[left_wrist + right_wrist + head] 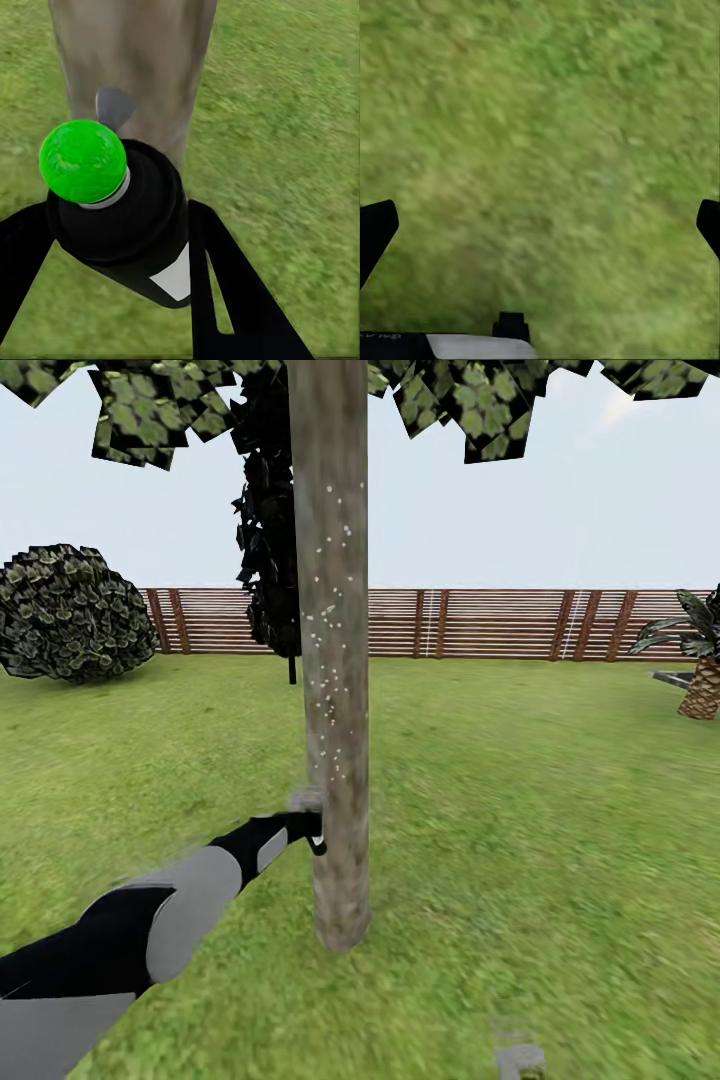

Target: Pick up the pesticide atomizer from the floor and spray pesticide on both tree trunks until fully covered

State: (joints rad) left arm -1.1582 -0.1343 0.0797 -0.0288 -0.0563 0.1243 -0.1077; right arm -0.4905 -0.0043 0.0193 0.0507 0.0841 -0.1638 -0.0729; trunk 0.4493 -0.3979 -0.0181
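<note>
A thick grey-brown tree trunk [335, 660] stands upright in the grass just ahead, dotted with white pesticide specks [328, 690] from mid-height upward. My left gripper [300, 830] reaches to the trunk's lower left side, shut on the pesticide atomizer [306, 805]. In the left wrist view the atomizer [127, 225] is a dark bottle with a white label and a bright green round spot, held between my black fingers [240, 315]. Its pale grey spray head is right against the tree trunk [150, 67]. My right gripper [540, 225] is open over bare grass.
Green lawn [520, 840] spreads all around the trunk. A brown slat fence [480, 622] runs across the back. A round bush [65, 615] sits at the left, a dark narrow tree [265, 510] behind the trunk, and a low palm [700, 660] at the right edge.
</note>
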